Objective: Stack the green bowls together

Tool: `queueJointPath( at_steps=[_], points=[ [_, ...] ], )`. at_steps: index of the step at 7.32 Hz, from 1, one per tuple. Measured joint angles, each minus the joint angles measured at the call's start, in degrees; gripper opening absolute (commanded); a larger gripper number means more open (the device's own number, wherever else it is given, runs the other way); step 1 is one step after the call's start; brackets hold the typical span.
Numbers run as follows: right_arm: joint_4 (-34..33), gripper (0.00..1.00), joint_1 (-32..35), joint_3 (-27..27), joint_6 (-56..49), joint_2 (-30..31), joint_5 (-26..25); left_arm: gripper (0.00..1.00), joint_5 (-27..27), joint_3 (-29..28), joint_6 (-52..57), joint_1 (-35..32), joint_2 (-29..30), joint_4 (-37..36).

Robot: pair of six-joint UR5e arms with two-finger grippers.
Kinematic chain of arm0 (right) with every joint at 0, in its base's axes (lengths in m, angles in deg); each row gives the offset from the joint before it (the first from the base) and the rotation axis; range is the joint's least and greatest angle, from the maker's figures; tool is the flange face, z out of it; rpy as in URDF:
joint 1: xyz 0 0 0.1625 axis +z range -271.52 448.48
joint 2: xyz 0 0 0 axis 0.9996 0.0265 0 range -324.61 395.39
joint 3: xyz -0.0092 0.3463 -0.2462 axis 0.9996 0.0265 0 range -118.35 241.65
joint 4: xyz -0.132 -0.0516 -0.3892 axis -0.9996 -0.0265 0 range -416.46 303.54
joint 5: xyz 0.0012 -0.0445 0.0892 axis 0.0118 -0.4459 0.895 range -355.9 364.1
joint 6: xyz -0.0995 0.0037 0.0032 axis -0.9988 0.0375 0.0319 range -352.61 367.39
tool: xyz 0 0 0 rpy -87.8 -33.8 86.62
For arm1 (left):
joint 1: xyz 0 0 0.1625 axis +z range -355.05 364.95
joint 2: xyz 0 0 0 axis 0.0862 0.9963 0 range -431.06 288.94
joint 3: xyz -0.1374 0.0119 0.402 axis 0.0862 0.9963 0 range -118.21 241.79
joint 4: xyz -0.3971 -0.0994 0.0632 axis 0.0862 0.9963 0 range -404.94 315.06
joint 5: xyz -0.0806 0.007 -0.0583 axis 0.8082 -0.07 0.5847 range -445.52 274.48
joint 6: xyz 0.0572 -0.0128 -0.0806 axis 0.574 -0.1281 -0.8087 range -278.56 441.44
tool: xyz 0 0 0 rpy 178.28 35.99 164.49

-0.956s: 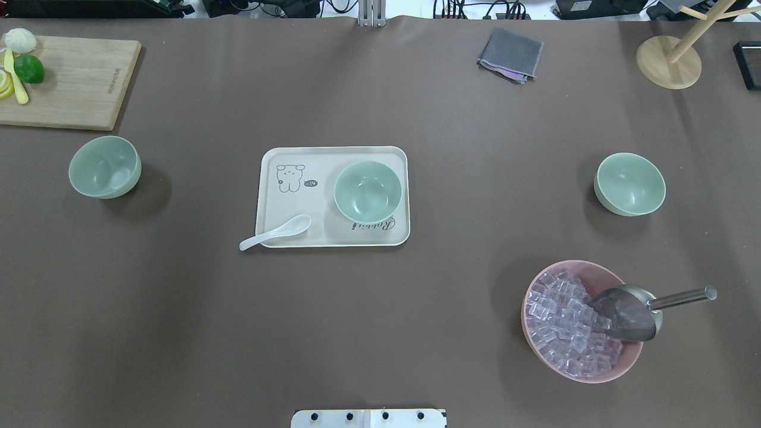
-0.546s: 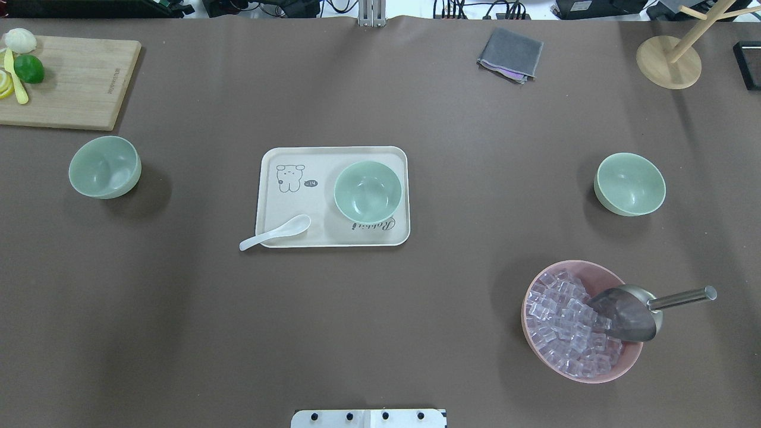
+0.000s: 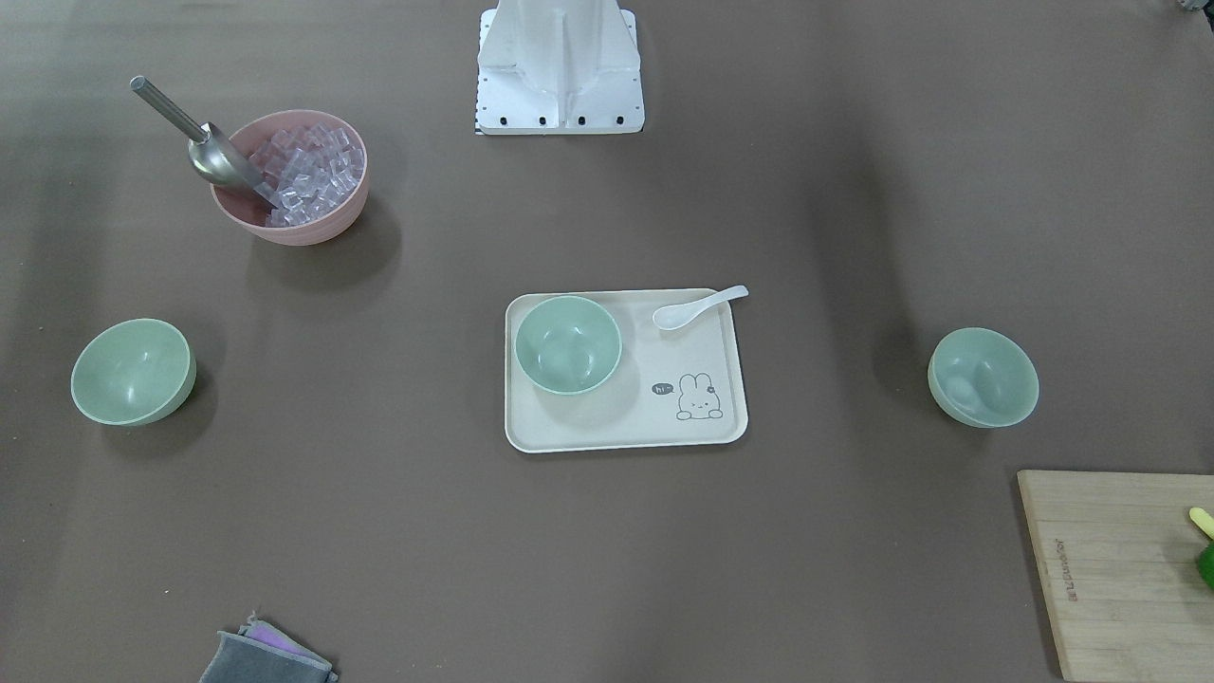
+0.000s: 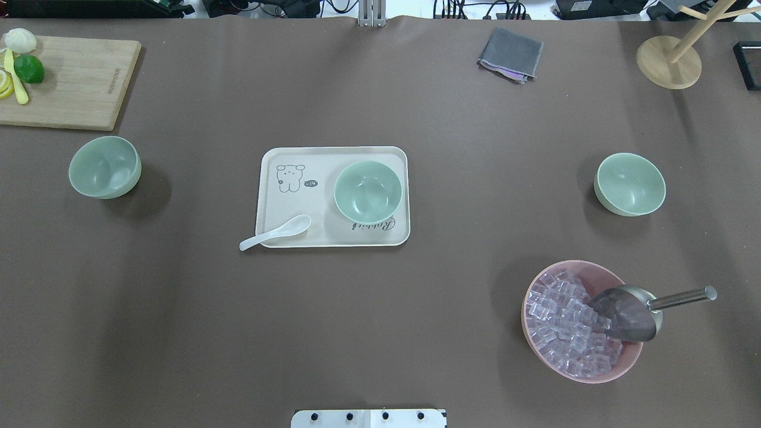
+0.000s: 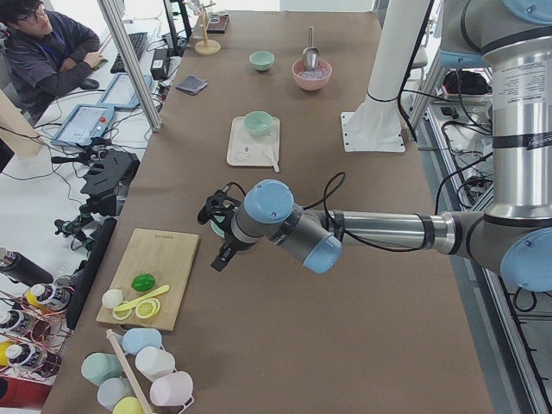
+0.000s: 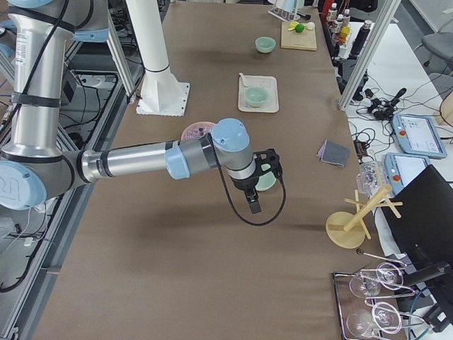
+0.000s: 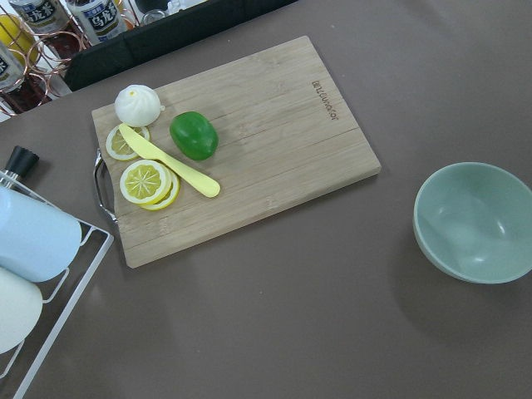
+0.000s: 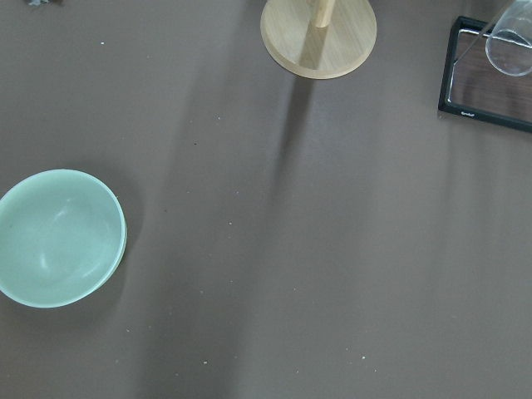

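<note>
Brown matte covering is lying over the whole table (image 4: 380,333). At the far left a wooden cutting board (image 4: 77,83) is carrying a lime (image 4: 28,68) and a yellow knife (image 4: 18,86). Just nearer than the board, the left green bowl (image 4: 104,166) is standing upright on the bare covering. The left gripper (image 5: 220,259) is hanging above the table close by this bowl. It is seen only from the table's end, so whether it is spread or closed cannot be told.

Around the middle, a cream tray (image 4: 324,229) is holding the middle green bowl (image 4: 367,191) in its right half. A white spoon (image 4: 276,232) is resting across the tray's near left corner, its handle poking past the rim. Further right a folded grey cloth (image 4: 510,53) is lying near the far edge.

The right green bowl (image 4: 630,183) is sitting alone on the covering, with the right gripper (image 6: 253,204) hovering over the table near it; its state likewise cannot be told. All three are standing well apart, none inside another. Nearer, a pink bowl (image 4: 631,353) is holding clear cubes (image 4: 562,324) and a metal scoop (image 4: 627,315). A wooden stand (image 4: 668,62) is standing at the far right corner.
</note>
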Motion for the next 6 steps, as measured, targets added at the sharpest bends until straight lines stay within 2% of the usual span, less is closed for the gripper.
queueJointPath(
  at_steps=[2, 4, 6],
  points=[
    [-0.06, 1.00, -0.76, 0.76, 2.24, -0.14, 0.12, 0.99, -1.46, -3.03, -13.04, 6.18, 4.65, 0.16],
    [-0.04, 0.99, -1.07, 2.01, 2.64, -0.14, 0.27, 0.98, -7.39, -5.81, -25.91, 13.36, 9.68, -3.63],
    [0.08, 0.99, -1.13, 3.45, 2.63, -0.05, 0.34, 0.97, -10.11, -9.76, -31.41, 17.71, 14.39, -7.68]
  ],
)
